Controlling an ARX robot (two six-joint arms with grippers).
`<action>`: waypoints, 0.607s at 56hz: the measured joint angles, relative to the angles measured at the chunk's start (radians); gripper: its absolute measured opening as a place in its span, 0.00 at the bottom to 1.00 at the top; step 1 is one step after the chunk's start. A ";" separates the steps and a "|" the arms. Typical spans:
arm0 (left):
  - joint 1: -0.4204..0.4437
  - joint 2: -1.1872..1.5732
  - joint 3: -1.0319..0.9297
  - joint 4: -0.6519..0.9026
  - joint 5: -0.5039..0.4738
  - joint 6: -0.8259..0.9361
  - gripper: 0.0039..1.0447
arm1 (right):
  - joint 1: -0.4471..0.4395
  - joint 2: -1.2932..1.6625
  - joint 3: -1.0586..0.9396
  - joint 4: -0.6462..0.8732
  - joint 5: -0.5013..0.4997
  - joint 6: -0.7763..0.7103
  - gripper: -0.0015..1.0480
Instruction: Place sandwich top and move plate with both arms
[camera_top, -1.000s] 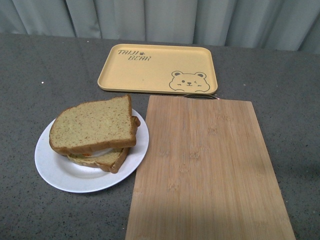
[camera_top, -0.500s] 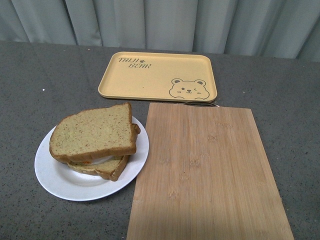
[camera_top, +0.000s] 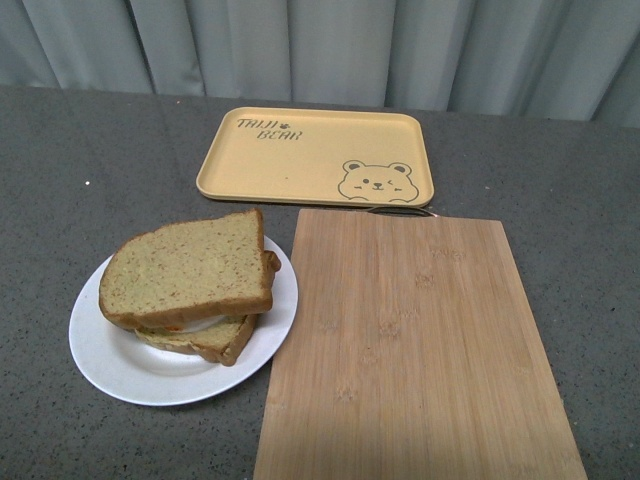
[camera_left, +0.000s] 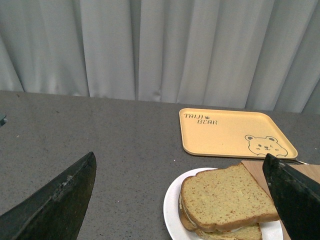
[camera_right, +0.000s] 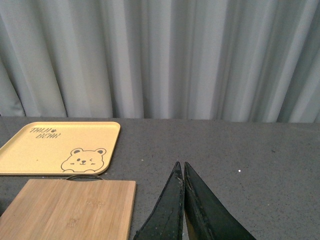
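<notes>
Finds the plain square slice of tan-brown speckled bread with a darker crust (camera_top: 188, 268) already lying atop a like lower slice (camera_top: 210, 338), skewed a little against it, with a sliver of pale filling between. Places the stacked sandwich on the round plain white plate (camera_top: 110, 365), on the grey tabletop (camera_top: 80, 160) just left of the long bamboo cutting board (camera_top: 415, 340), rim touching or just meeting the board's edge; cannot tell which. Puts the rectangular yellow bear-print tray (camera_top: 315, 150) behind both.

Shows neither arm in the front view. From the left wrist, sees the left gripper (camera_left: 178, 160) spread wide, released, grasping nothing, raised short of the plate. From the right wrist, sees the right gripper (camera_right: 181, 167) clenched tip to tip on nothing, above the tabletop beside the board.

Judges the topping step done. Leaves the two-armed plate move, seemingly not yet begun, with neither pincer touching the plate.
</notes>
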 joint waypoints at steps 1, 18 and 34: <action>0.000 0.000 0.000 0.000 0.000 0.000 0.94 | 0.000 -0.013 0.000 -0.012 0.000 0.000 0.01; 0.000 0.000 0.000 0.000 0.000 0.000 0.94 | 0.000 -0.177 0.000 -0.167 0.000 0.000 0.01; 0.000 0.000 0.000 0.000 0.000 0.000 0.94 | 0.000 -0.282 0.000 -0.269 -0.001 0.000 0.01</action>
